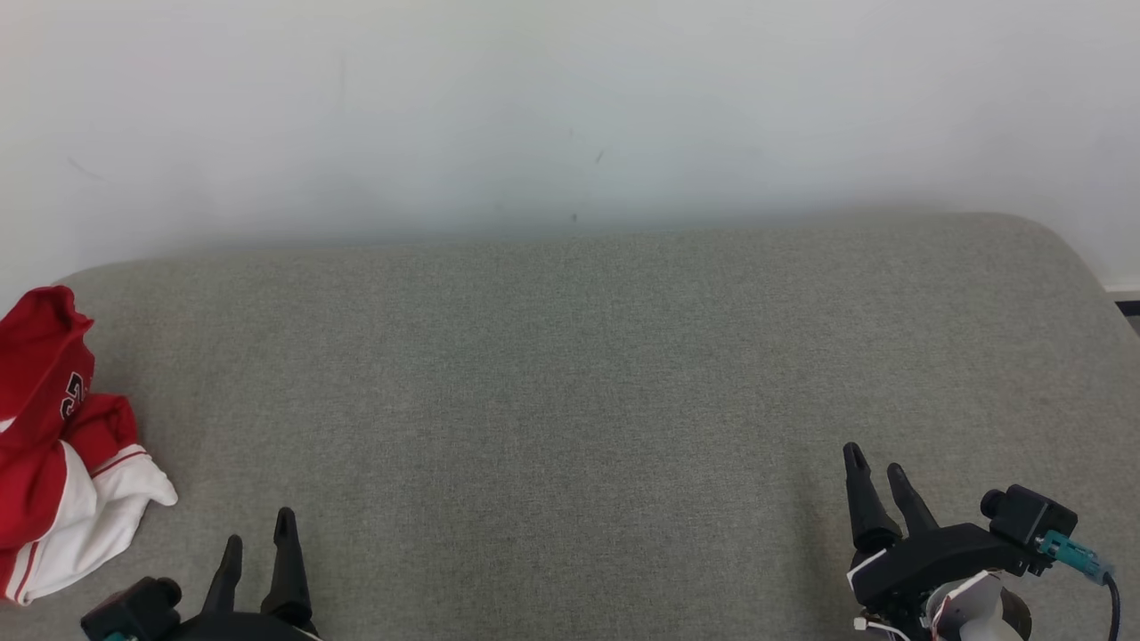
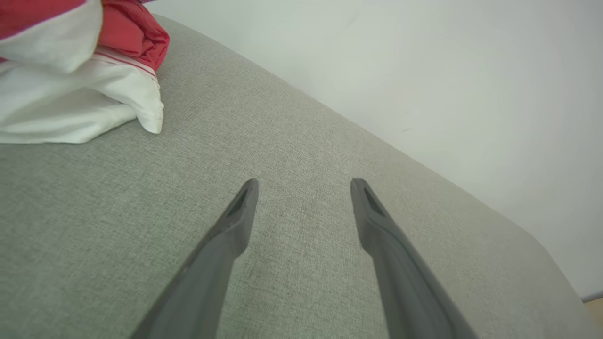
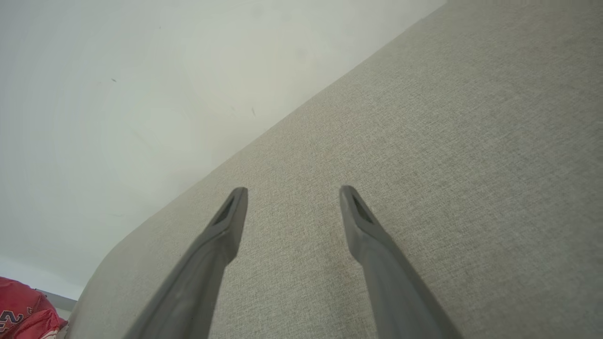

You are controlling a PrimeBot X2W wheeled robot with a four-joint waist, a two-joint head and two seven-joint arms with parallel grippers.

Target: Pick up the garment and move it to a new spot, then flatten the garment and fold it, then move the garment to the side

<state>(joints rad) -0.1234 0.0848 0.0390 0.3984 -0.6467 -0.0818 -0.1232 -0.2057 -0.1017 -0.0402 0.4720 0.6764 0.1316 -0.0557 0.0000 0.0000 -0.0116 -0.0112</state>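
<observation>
Grey cushion (image 1: 570,356), left claw (image 1: 259,525), right claw (image 1: 874,458) low, spread

The red-and-white garment (image 1: 62,454) lies crumpled in a heap at the far left cushion edge.

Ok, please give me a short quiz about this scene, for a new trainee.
1. True or false: the left gripper holds the red and white garment.
2. Where on the grey cushion does the garment lie? A) at the robot's left edge B) in the middle C) at the robot's right edge
3. Fill in: the jaws of the right gripper stand ____.
Key: 1 false; 2 A; 3 open.
</observation>
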